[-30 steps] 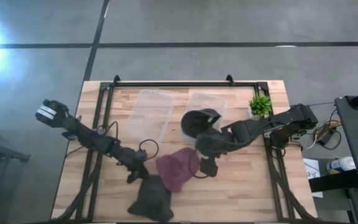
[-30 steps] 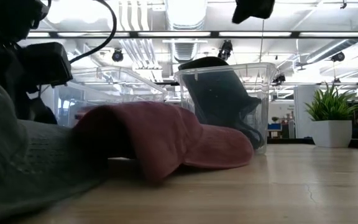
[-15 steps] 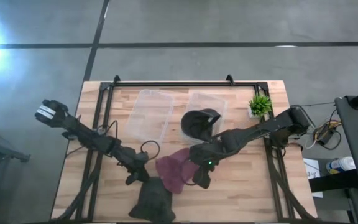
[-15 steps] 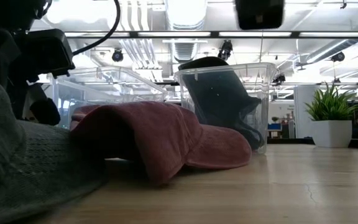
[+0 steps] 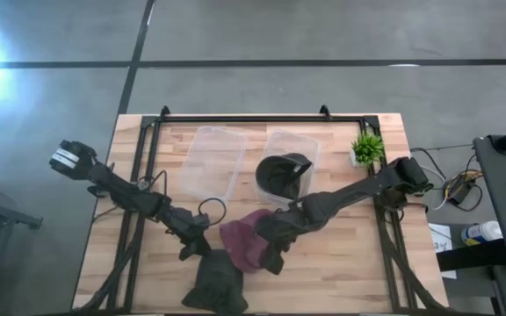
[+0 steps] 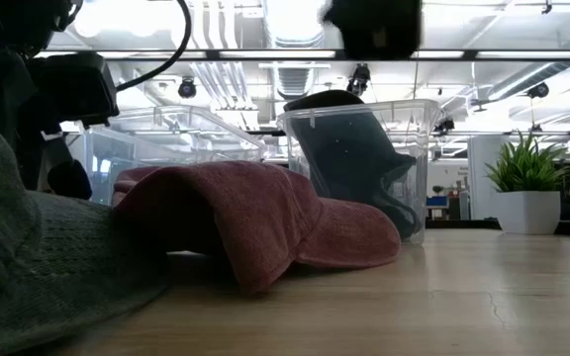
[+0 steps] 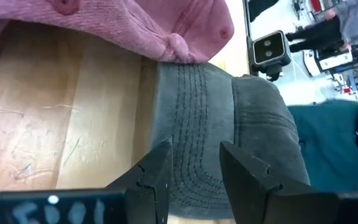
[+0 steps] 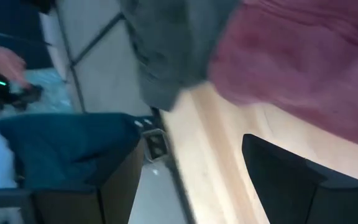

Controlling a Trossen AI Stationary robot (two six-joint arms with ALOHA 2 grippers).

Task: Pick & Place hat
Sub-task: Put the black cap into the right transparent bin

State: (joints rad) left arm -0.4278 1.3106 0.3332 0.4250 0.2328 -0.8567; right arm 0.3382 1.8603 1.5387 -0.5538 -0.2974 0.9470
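Note:
A maroon hat (image 5: 244,241) lies crown up on the table, next to a grey hat (image 5: 216,283) at the near edge. A black hat (image 5: 281,175) sits in a clear tub (image 5: 299,145). My left gripper (image 5: 198,253) is open, its fingers spread over the grey hat's stitched brim (image 7: 194,124). My right gripper (image 5: 275,257) is open and hovers high over the maroon hat's (image 8: 303,68) right side; it shows as a dark blur (image 6: 372,25) at the top of the low view. My left gripper comes at the grey hat's brim (image 7: 191,168) slanting from the table's left, one finger on either side of the stitched rows. I cannot tell whether the fingers (image 7: 157,168) touch the cloth.
A second clear tub (image 5: 211,162) stands empty on the far left of the table. A small potted plant (image 5: 367,147) stands at the far right. A black frame rail (image 5: 244,117) runs along the far edge. Bare wood lies to the right of the maroon hat.
My right gripper has swung from beside the black hat's tub toward the table's left and near edge, and now stands over the maroon hat. It has stayed open. Neither the maroon hat nor the grey hat has moved.

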